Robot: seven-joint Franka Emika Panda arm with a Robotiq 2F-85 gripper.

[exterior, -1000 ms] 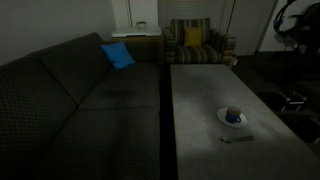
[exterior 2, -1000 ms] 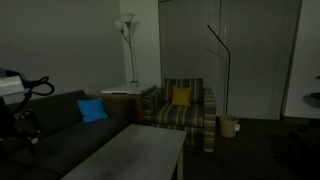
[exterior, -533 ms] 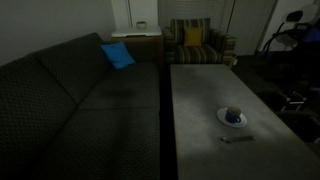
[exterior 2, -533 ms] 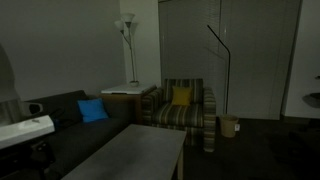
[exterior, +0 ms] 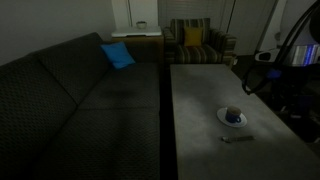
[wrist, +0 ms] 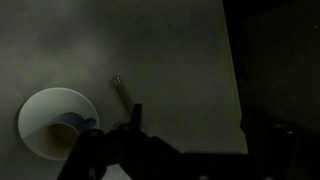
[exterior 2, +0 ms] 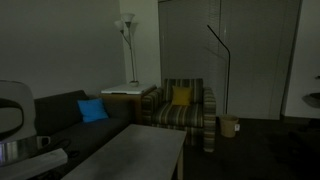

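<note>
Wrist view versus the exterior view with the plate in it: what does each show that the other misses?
Only the wrist view: a close look down past the gripper, jaws too dark to read. Only the exterior view: the sofa, blue cushion, striped armchair and the robot arm beside the table. Both: that grey table, the white plate and a small slim object lying apart from it.

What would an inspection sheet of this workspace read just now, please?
Surface: grey low table, dimly lit.
Job's things: white plate holding a blue cup; thin metal utensil lying beside the plate, apart from it.
Clutter: nothing seen.
Grippers: gripper above the table, near plate and utensil; jaws too dark to judge.
Cables: black cables looping along the robot arm.
Surroundings: dark sofa with blue cushion, striped armchair, floor lamp.
</note>
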